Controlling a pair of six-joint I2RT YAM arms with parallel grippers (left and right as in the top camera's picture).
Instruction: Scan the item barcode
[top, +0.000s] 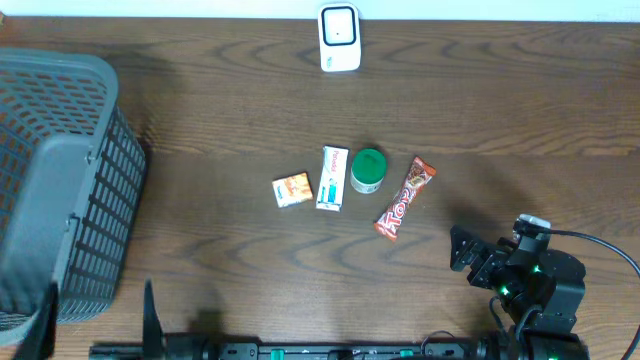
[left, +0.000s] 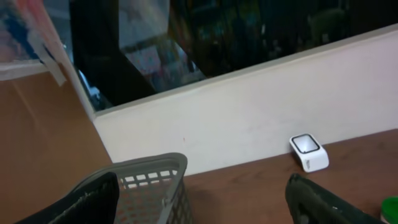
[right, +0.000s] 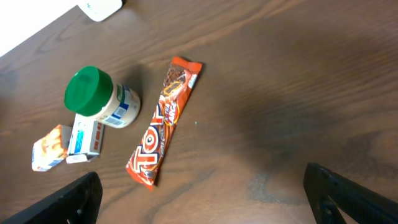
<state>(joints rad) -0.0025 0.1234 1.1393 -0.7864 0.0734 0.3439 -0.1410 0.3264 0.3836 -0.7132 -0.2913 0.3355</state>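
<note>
candy bar (right: 163, 124) lies ahead of the right gripper (right: 206, 198), untouched, jaws spread wide.

I see a dark wood-grain table (top: 200, 110) filling the overhead view. In the left wrist view a low white wall (left: 249, 118) runs behind it. Above that, across the top of the frame, is a dark window (left: 249, 31) (only blurred reflections), with a brown panel (left: 37, 137) at left.

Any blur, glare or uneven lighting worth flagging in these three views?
Overhead: evenly lit and sharp, soft shadow beside the basket. Left wrist: soft focus, dim reflections in the window. Right wrist: candy bar crisp, shadowy patches on the table.
</note>
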